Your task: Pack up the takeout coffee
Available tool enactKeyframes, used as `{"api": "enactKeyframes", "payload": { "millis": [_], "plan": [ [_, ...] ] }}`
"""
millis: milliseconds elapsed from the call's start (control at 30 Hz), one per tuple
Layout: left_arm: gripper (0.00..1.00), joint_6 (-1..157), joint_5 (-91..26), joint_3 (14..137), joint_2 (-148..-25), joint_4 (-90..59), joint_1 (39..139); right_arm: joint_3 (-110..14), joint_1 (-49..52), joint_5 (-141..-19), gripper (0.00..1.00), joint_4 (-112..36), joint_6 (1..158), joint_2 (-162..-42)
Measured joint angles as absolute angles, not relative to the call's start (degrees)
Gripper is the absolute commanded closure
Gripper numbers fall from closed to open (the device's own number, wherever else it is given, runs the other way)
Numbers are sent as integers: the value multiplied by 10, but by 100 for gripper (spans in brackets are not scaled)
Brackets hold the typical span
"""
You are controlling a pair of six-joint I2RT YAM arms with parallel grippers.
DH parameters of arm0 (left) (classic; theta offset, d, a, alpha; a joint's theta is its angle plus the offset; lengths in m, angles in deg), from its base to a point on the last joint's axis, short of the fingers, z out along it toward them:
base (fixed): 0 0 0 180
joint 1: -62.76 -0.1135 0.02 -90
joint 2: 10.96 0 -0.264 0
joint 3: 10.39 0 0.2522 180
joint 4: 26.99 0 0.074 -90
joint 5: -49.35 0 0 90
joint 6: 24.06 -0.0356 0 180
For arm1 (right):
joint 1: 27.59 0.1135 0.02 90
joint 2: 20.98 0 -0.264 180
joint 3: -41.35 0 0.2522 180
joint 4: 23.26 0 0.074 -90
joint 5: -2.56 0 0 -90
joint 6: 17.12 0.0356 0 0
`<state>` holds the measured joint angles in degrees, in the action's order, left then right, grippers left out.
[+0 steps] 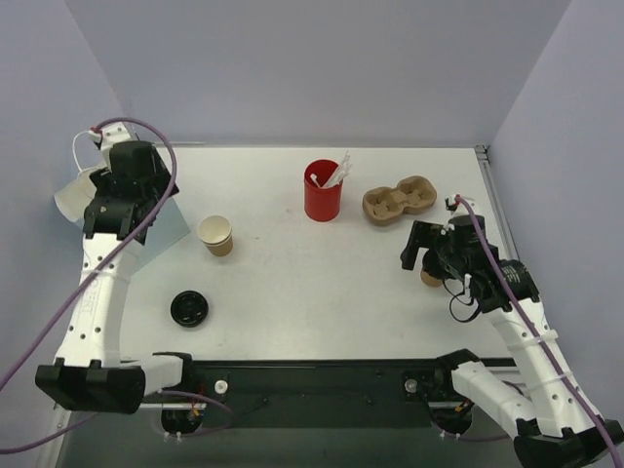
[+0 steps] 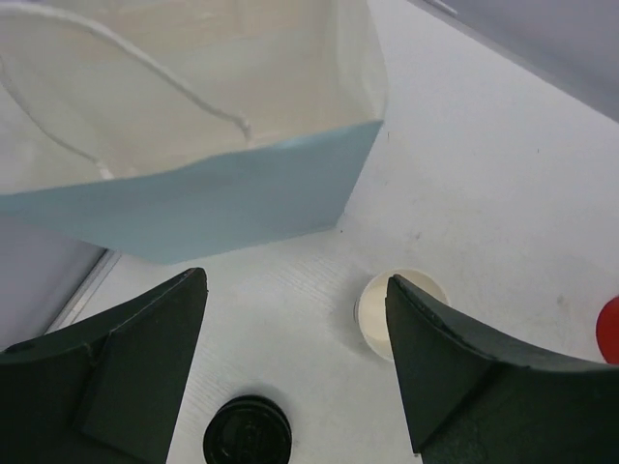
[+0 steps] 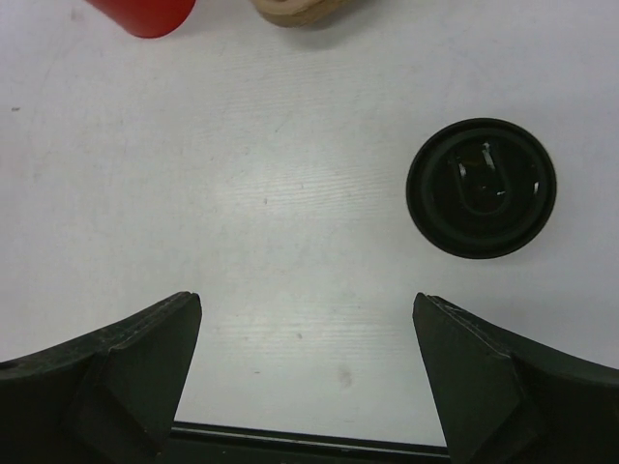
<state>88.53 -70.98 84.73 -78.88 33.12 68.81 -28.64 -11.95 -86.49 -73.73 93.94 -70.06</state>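
The takeout coffee (image 3: 481,187) shows from above in the right wrist view as a round black lid, standing on the table beyond and to the right of my right gripper (image 3: 308,304), whose jaws are wide open and empty. In the top view only a sliver of its brown side (image 1: 429,279) shows below the right gripper (image 1: 417,252). My left gripper (image 1: 117,216) is open and empty at the far left, hovering by a paper bag (image 1: 73,193). In the left wrist view the gripper (image 2: 295,280) is above the table just in front of the bag's light blue side (image 2: 193,193).
A lidless paper cup (image 1: 215,235) with a cream inside stands left of centre in the top view, right of centre in the left wrist view (image 2: 387,309). A loose black lid (image 1: 188,308) lies nearer. A red cup (image 1: 323,190) with white stirrers and a brown cup carrier (image 1: 398,201) stand at the back.
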Motion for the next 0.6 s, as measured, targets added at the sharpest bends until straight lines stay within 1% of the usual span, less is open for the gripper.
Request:
{"api": "enactKeyframes", "payload": {
  "millis": [33,100,200,333,533,567,600],
  "plan": [
    [21,889,-707,878,-816,334,675,-284,-105,-865,3,-738,942,-697],
    [22,893,-699,939,-871,336,666,-282,-76,-867,3,-742,948,-694],
    [25,895,-692,992,-932,331,666,-281,-34,-879,3,-743,956,-694],
    [28,898,-692,1023,-993,330,654,-281,15,-898,3,-743,962,-698],
    [31,885,-694,1043,-1068,313,635,-281,56,-920,3,-743,967,-717],
    [33,881,-697,1049,-1081,312,634,-281,63,-925,3,-743,968,-719],
    [39,877,-699,1056,-1093,311,634,-281,69,-928,3,-743,968,-721]
  ]
}}
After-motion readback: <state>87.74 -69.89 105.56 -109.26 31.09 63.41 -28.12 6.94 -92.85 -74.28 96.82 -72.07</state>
